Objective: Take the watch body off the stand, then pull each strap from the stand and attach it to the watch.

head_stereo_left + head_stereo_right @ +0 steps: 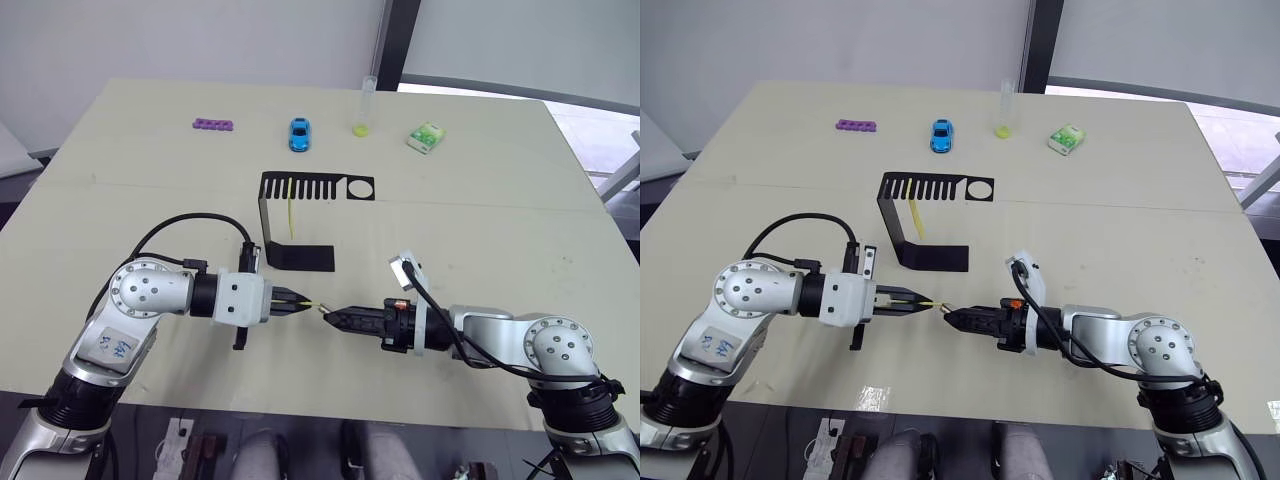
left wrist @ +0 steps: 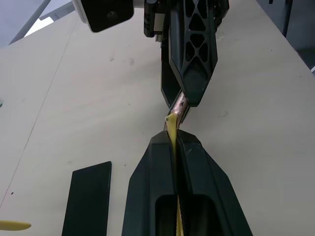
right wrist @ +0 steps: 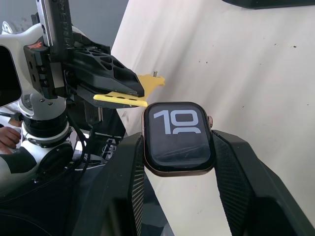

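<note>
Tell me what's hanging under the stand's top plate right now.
One yellow strap hangs from the slotted top plate of the stand, above its foot. How its upper end sits in the slot can't be seen.

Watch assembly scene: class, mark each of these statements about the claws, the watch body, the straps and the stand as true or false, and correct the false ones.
1. The right claw holds the watch body between its fingers. True.
2. The left claw is shut on a yellow strap. True.
3. Both straps have been taken off the stand. False: one yellow strap hangs from the stand's slotted top plate.
4. The watch body sits on the stand's top plate. False: it is in the right claw, near the front of the table.
5. The two claws point toward each other, tips close together. True.
6. The blue toy car lies on the stand's foot. False: it lies beyond the stand, toward the table's far edge.
</note>
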